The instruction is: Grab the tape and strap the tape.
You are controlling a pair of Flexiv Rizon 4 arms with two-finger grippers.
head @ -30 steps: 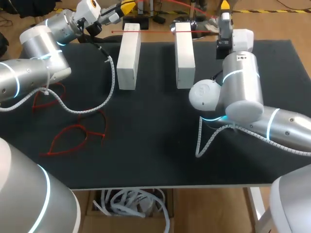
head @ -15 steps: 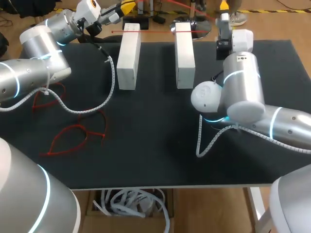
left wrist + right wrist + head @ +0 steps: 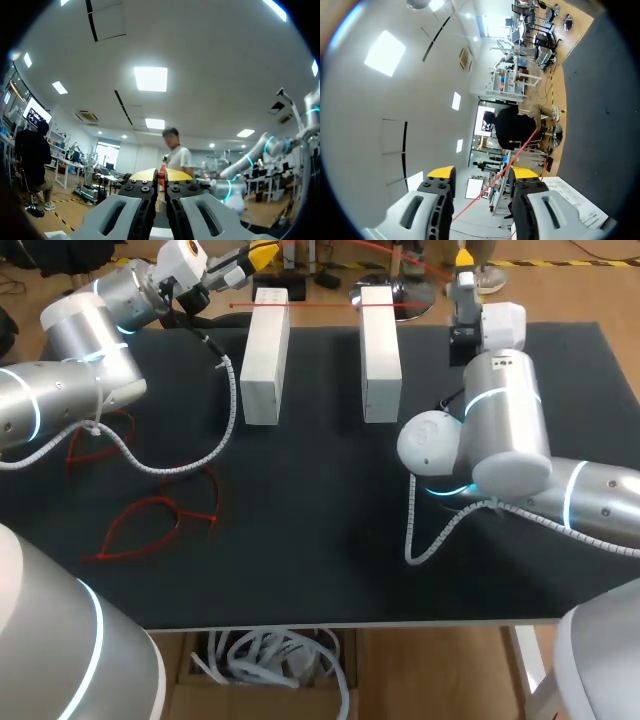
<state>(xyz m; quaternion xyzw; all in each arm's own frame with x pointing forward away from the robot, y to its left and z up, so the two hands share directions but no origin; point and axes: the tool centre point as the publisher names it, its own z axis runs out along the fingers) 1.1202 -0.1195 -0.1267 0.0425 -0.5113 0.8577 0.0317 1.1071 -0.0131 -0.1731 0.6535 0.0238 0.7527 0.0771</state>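
Note:
A thin red tape (image 3: 320, 305) runs taut across the tops of two white blocks, the left block (image 3: 265, 355) and the right block (image 3: 380, 350). My left gripper (image 3: 265, 254) is at the table's far left edge. In the left wrist view the left gripper (image 3: 163, 177) is shut on the tape's end (image 3: 162, 171). My right gripper (image 3: 462, 255) is past the far edge, right of the blocks. In the right wrist view the right gripper (image 3: 483, 174) has its fingers apart, and the tape (image 3: 520, 150) passes through the gap, clear of both pads.
Loose loops of red tape (image 3: 150, 515) lie on the black table (image 3: 320, 530) at the left, with more (image 3: 100, 445) under my left arm. White coiled cables hang from both arms over the table.
My right arm has shifted slightly to the right. The left arm and the taut tape have not moved.

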